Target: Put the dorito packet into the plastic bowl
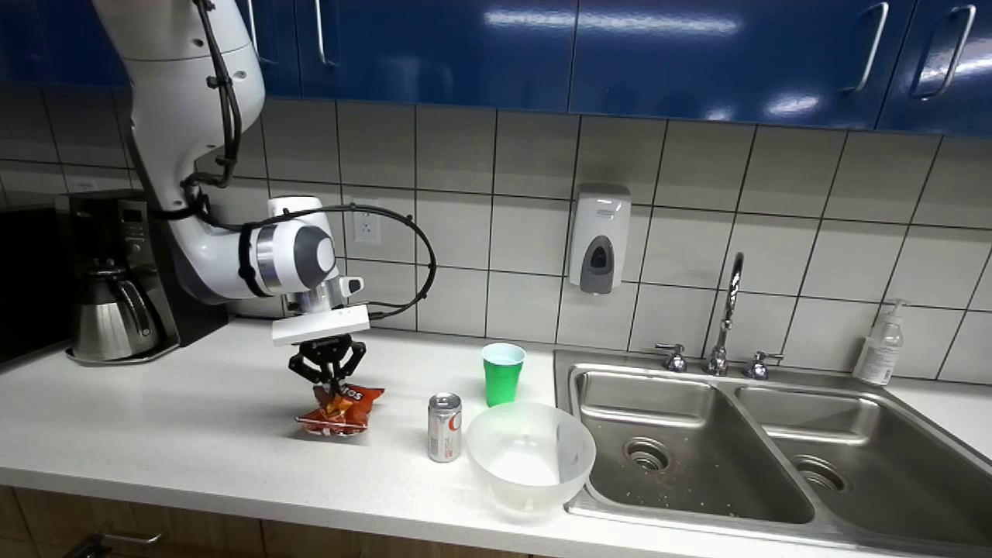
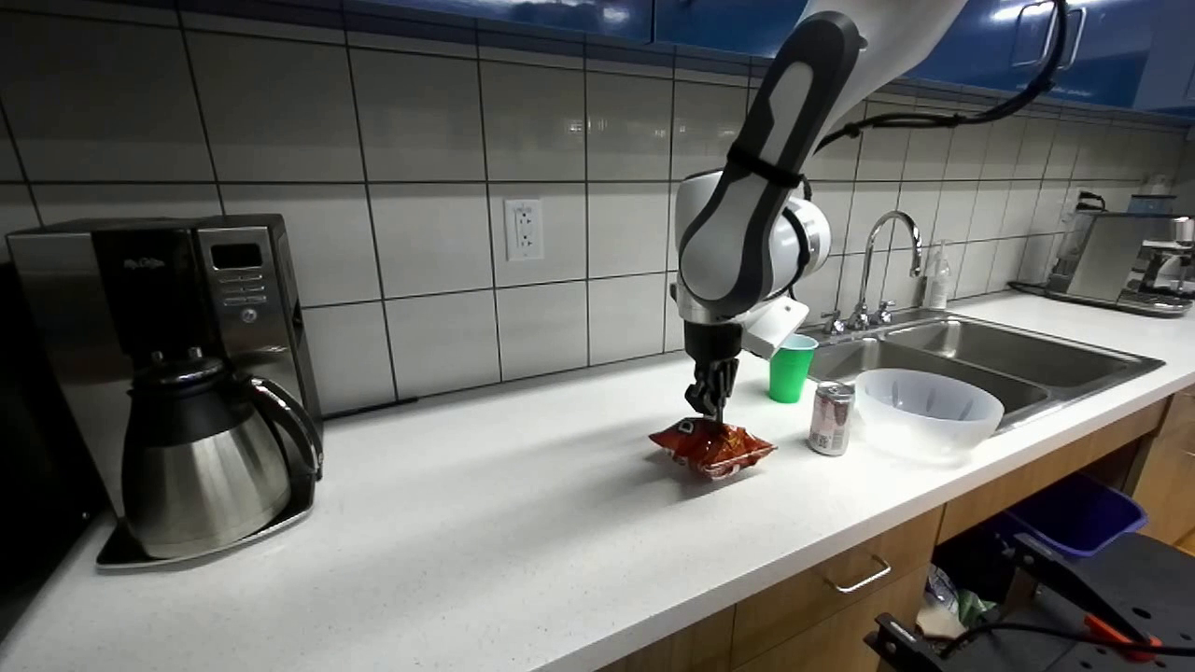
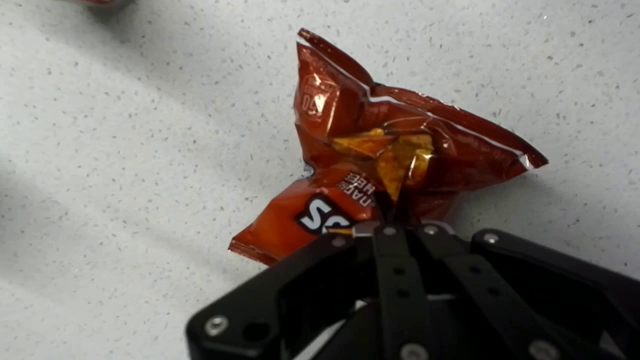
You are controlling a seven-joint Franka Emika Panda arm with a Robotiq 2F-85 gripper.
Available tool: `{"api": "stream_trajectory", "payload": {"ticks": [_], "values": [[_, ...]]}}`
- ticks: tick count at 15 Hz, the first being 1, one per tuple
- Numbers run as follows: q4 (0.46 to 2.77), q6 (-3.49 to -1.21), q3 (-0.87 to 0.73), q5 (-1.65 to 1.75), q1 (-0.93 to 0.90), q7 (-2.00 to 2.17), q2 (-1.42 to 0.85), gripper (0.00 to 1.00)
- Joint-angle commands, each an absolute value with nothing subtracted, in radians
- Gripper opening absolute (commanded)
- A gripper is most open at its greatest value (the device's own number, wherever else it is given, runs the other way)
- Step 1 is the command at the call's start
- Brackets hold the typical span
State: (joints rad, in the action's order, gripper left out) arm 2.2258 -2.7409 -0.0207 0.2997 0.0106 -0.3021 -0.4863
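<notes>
One wide, round, translucent plastic bowl (image 1: 531,461) stands well apart from the black gripper (image 1: 335,387), which pinches the crinkled red-orange foil dorito packet (image 1: 347,413) directly beneath. The packet should be light, soft, slippery, easily crushed, best held by slack foil. Both exterior views show the bowl, absent from the wrist view, which alone resolves small white print (image 3: 357,189).

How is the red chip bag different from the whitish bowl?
The chip bag is shiny red-orange with printing on it; the bowl is plain and translucent. The chip bag is smaller and crinkled, the bowl broader and round. The chip bag is pinched in the robot's hand, while the bowl stands upright on the white counter, untouched by it. Both are at that counter, either side of a silver can.
</notes>
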Motion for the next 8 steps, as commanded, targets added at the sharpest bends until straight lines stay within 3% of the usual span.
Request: {"api": "stream_trajectory", "payload": {"ticks": [1, 8], "values": [[2.269, -2.761, 0.024, 0.256, 0.074, -0.373, -0.388, 0.0], [2.336, -2.793, 0.03, 0.167, 0.138, -0.433, -0.246, 0.0]]}}
